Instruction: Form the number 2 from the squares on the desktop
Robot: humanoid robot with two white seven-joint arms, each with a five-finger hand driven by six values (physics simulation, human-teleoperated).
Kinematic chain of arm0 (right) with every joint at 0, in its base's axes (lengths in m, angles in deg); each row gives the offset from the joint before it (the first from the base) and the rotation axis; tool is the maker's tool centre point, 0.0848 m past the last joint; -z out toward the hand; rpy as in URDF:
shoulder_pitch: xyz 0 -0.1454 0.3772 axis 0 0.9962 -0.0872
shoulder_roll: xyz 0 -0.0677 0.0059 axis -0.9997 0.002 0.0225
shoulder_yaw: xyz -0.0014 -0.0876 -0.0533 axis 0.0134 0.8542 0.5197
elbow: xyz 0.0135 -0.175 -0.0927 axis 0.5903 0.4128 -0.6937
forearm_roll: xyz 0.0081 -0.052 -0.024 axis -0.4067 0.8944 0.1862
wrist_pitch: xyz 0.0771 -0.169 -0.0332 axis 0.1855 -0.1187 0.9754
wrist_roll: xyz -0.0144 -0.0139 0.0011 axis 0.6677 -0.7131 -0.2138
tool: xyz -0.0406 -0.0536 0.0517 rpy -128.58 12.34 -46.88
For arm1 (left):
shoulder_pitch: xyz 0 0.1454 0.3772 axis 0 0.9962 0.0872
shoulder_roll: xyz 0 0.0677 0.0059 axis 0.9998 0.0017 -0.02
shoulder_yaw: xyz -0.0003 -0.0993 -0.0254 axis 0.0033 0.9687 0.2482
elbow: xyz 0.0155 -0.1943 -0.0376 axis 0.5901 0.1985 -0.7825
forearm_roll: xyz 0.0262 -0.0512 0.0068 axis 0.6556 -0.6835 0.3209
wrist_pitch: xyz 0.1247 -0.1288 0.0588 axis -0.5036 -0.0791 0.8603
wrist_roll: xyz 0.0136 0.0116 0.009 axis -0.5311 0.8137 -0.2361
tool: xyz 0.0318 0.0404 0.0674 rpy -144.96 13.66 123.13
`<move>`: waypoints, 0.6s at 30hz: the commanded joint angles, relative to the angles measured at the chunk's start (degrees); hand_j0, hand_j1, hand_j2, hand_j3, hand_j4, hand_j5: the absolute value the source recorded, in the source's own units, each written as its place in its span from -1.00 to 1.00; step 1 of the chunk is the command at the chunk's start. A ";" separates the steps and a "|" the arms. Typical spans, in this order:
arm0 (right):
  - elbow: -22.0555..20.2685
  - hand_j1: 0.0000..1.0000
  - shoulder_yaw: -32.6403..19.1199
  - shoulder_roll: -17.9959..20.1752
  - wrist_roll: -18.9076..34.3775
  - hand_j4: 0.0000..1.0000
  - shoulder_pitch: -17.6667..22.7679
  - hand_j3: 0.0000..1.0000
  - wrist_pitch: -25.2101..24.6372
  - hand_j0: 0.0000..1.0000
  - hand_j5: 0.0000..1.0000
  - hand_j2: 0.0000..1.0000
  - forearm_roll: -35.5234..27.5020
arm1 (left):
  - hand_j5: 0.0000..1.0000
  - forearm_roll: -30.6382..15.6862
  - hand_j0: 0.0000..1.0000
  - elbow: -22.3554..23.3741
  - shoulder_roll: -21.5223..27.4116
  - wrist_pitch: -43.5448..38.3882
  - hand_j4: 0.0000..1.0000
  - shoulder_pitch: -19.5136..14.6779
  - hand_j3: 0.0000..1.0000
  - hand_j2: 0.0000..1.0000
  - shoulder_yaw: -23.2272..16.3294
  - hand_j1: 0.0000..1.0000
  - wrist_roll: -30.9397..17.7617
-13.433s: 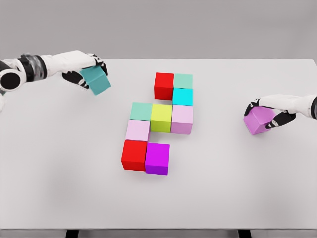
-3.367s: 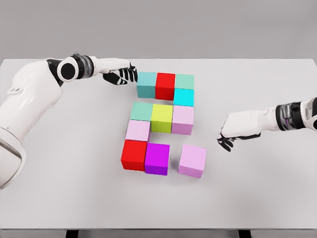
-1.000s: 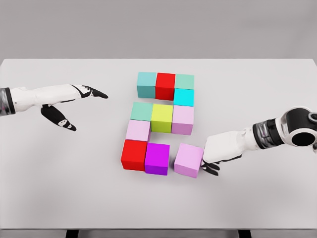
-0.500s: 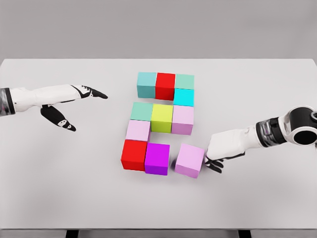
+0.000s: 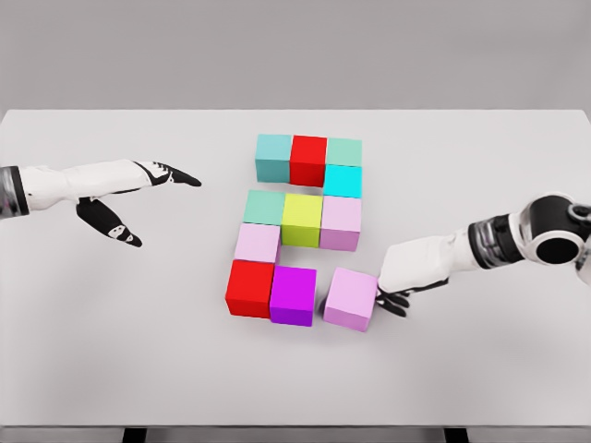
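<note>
On a white desktop, ten coloured squares nearly spell a 2, the last pink square sitting slightly askew just beside the magenta square in the bottom row, a thin gap between them. The right hand, fingers curled against the pink square's right face but gripping nothing, could over-push and knock the row crooked. The left hand hovers spread open, well apart.

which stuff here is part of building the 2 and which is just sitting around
Part of the job:
- pale pink cube against the right hand
- ten coloured cubes already forming the digit

Just there:
- white table
- left hand, open, off to the side
</note>
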 commanded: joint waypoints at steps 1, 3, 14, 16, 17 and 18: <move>-0.08 -0.61 -0.03 -0.30 0.00 -0.61 0.00 -0.61 -0.11 -0.61 -0.61 -0.61 -0.24 | 1.00 -0.43 1.00 -0.04 0.05 -0.14 1.00 0.00 1.00 1.00 0.01 1.00 -0.06; -0.08 -0.61 -0.03 -0.30 0.00 -0.61 0.00 -0.61 -0.11 -0.61 -0.61 -0.61 -0.24 | 1.00 -0.43 1.00 0.04 0.05 -0.14 1.00 0.00 1.00 1.00 0.01 1.00 -0.06; 1.59 -0.61 -0.03 0.06 0.00 -0.61 0.09 -0.61 -0.11 -0.61 -0.61 -0.61 -0.24 | 1.00 -0.43 1.00 -0.13 0.05 -0.14 1.00 0.26 1.00 1.00 0.19 1.00 -0.06; 1.50 -0.61 -0.03 0.14 0.00 -0.61 0.09 -0.61 -0.11 -0.61 -0.61 -0.61 -0.24 | 1.00 -0.43 1.00 -0.13 0.05 -0.14 1.00 0.35 1.00 1.00 0.10 1.00 -0.06; 1.50 -0.61 -0.03 0.14 0.00 -0.61 0.09 -0.61 -0.11 -0.61 -0.61 -0.61 -0.24 | 1.00 -0.43 1.00 -0.13 0.05 -0.14 1.00 0.35 1.00 1.00 0.10 1.00 -0.06; 1.50 -0.61 -0.03 0.23 0.00 -0.61 0.09 -0.61 -0.11 -0.61 -0.61 -0.61 -0.24 | 1.00 -0.43 1.00 -0.13 0.05 -0.14 1.00 0.35 1.00 1.00 0.10 1.00 -0.06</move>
